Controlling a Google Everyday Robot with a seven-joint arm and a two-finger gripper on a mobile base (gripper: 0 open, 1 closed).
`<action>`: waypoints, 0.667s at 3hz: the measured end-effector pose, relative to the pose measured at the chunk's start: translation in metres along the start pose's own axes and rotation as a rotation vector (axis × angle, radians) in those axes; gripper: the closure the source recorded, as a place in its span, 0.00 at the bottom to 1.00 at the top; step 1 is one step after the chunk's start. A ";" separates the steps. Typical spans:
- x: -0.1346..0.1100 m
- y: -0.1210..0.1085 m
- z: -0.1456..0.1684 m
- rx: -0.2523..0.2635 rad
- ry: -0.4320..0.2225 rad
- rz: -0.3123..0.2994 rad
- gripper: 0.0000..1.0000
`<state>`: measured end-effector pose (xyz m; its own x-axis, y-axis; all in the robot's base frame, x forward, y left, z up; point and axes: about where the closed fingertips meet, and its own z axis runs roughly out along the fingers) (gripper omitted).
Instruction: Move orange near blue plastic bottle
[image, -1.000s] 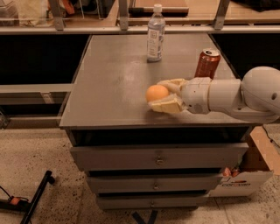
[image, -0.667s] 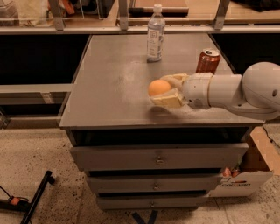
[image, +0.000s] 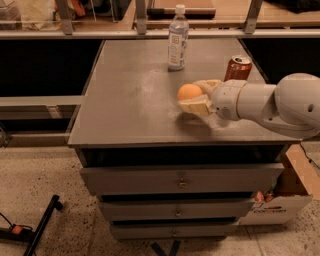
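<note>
The orange (image: 189, 92) and gripper (image: 196, 96) have edged toward 12 o'clock since the earlier frame; we log the carry step, gripper grasping the orange over mid table (image: 125, 100), next needing travel toward 11 o'clock to the blue plastic bottle (image: 177, 39), then release.

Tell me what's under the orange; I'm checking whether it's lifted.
The tool, right-of-centre, grips the orange; one finger and the grey tabletop lie beneath. Contact with the tabletop is hidden.

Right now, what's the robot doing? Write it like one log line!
pincer: shut on orange, over table | blue plastic bottle: upright, back edge, apart from orange | soda can: behind pincer
</note>
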<state>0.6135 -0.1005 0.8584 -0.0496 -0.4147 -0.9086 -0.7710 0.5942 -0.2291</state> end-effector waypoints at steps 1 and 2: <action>0.004 -0.014 0.011 0.025 -0.002 0.021 1.00; 0.004 -0.026 0.023 0.028 -0.013 0.022 1.00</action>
<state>0.6479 -0.1018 0.8528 -0.0580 -0.3920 -0.9181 -0.7517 0.6223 -0.2182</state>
